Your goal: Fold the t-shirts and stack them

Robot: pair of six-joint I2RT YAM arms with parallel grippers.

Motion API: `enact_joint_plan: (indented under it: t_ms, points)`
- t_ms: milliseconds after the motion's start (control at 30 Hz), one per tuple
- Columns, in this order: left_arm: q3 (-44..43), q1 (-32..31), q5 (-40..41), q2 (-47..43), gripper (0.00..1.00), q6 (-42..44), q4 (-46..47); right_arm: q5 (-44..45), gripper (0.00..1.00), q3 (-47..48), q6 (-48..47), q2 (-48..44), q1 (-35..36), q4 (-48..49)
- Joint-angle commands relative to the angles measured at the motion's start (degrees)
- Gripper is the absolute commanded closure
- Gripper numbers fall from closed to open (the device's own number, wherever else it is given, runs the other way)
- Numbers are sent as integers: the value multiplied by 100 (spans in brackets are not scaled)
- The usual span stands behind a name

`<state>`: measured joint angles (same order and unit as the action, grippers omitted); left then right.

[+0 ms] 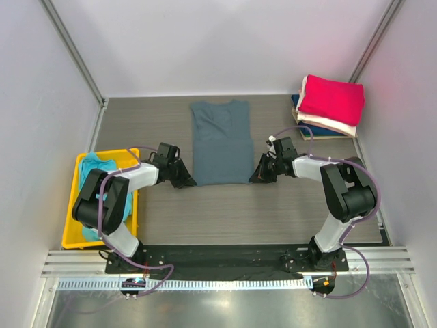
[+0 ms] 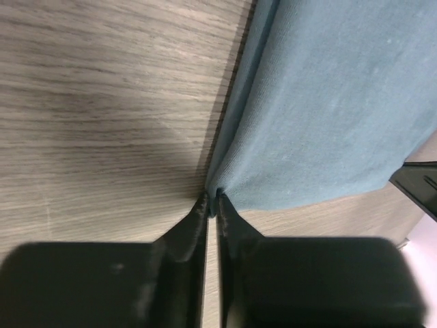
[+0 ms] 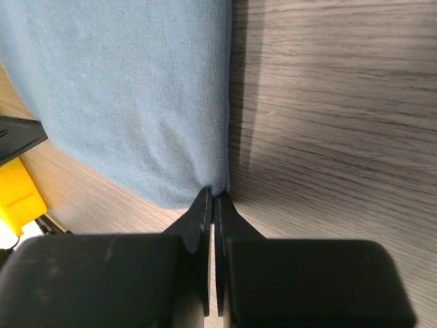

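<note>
L gripper (image 2: 212,205) sits low on the table (image 1: 239,212), fingers (image 2: 191,229) pressed nearly together w/ the near-left corner of the grey tee (image 1: 220,143) pinched between the tips. R gripper (image 3: 213,201) mirrors it at the near-right corner: fingers (image 3: 235,225) closed tight on the cloth edge. Grey tee lies flat mid-table as a long narrow strip, neck end far, hem end near, between the two arms. Teal tee (image 1: 92,171) is bunched in the yellow bin (image 1: 68,232), under the L arm. At the far-right corner sits a folded stack: red tee (image 1: 331,99) on top, cream tee (image 1: 328,125) under it, navy tee (image 1: 298,102) below that, only its edges showing.
</note>
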<state>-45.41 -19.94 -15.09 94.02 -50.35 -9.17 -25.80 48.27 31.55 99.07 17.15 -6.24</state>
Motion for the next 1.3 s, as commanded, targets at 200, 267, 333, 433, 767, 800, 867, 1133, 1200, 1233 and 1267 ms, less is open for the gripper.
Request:
enact_joint_plan:
  t_ms: [200, 267, 333, 433, 767, 800, 867, 1133, 1200, 1233, 1267]
  points:
    - [-30, -167, 332, -14, 100, 78, -6, 93, 99, -230, -158, -70, -1, -26]
    - [84, -264, 340, -383, 100, 87, -137, 102, 99, -327, -132, -273, -1, -114]
    - [181, -326, 375, -699, 100, 60, -408, 119, 99, -467, -123, -676, 8, -280]
    - [366, -510, 454, -1341, 100, -27, -786, 198, 99, -582, -149, -1325, 8, -631]
    - [603, -1766, 1121, -3757, 100, -922, -2360, 672, 99, -784, 202, -3892, 271, -2608]
    - [577, -1933, 1262, -4142, 100, -1020, -2649, 812, 99, -775, 272, -4313, 333, -2976]
    - [454, -2451, 1473, -4531, 100, -1335, -3019, 945, 99, -705, 553, -4772, 613, -3268]
    - [-354, -3191, 2501, -5078, 100, -1584, -4189, 1665, 99, 322, 941, -5303, 1195, -4183]
    - [-782, -3191, 2791, -4841, 100, -1391, -4460, 1780, 99, 716, 749, -5065, 1203, -4201]
    - [-916, -3191, 3019, -4718, 100, -1303, -4540, 1885, 99, 849, 704, -4751, 1203, -4201]
    - [-1091, -3191, 3178, -4491, 100, -1250, -4628, 1955, 99, 972, 642, -4617, 1203, -4201]
